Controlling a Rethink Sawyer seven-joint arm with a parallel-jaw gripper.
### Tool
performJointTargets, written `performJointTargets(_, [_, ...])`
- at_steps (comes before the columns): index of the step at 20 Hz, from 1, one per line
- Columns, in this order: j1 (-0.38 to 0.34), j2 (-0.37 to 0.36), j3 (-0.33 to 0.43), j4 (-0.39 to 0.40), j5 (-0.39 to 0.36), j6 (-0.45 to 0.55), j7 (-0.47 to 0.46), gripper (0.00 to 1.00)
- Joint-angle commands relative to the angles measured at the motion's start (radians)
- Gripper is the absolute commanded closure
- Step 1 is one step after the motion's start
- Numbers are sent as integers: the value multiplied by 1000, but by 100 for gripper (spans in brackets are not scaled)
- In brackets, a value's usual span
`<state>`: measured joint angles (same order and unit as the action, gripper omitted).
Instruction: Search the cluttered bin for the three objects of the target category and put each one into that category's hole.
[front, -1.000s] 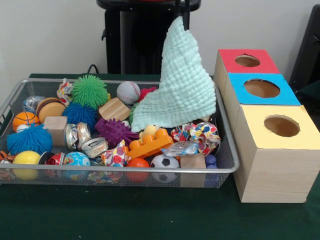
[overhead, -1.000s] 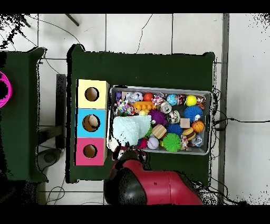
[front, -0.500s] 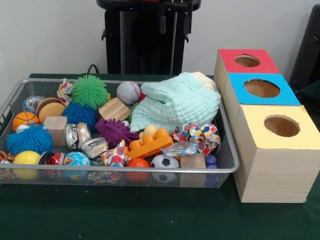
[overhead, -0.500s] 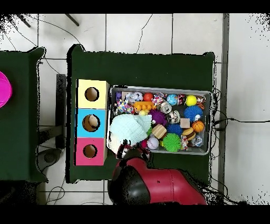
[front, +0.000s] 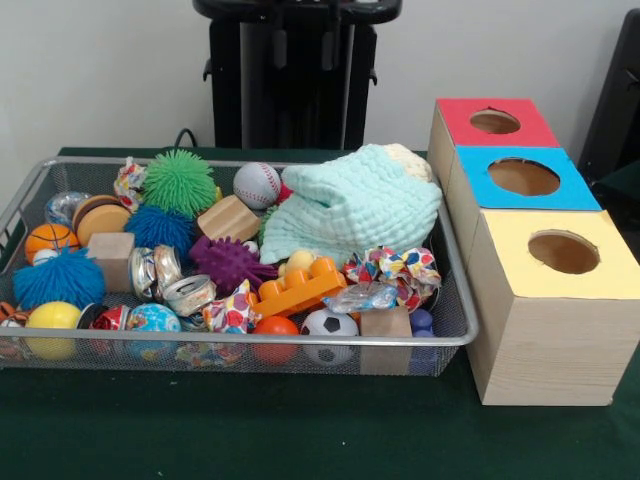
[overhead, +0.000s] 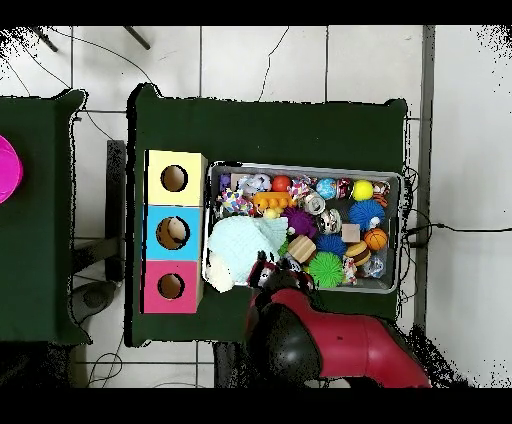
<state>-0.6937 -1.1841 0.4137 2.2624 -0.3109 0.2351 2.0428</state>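
Dropped mint cloth (front: 352, 205) now heaped in bin (front: 300, 340).

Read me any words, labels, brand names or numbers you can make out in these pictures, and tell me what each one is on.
No text can be read in either view.
The crushed cans and the candy wrappers in the wire bin carry print too small and blurred to read.
The red box, blue box and yellow box have plain coloured tops with no lettering.
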Motion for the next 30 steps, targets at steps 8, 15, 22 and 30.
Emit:
performJointTargets(8, [-386, 152, 357, -225, -140, 252, -481, 0])
performJointTargets(15, [-532, 249, 470, -305, -135, 431, -584, 0])
performJointTargets(22, [-667, 314, 492, -371, -207, 464, -700, 0])
performJointTargets(30, [-782, 270, 629, -333, -160, 474, -723, 0])
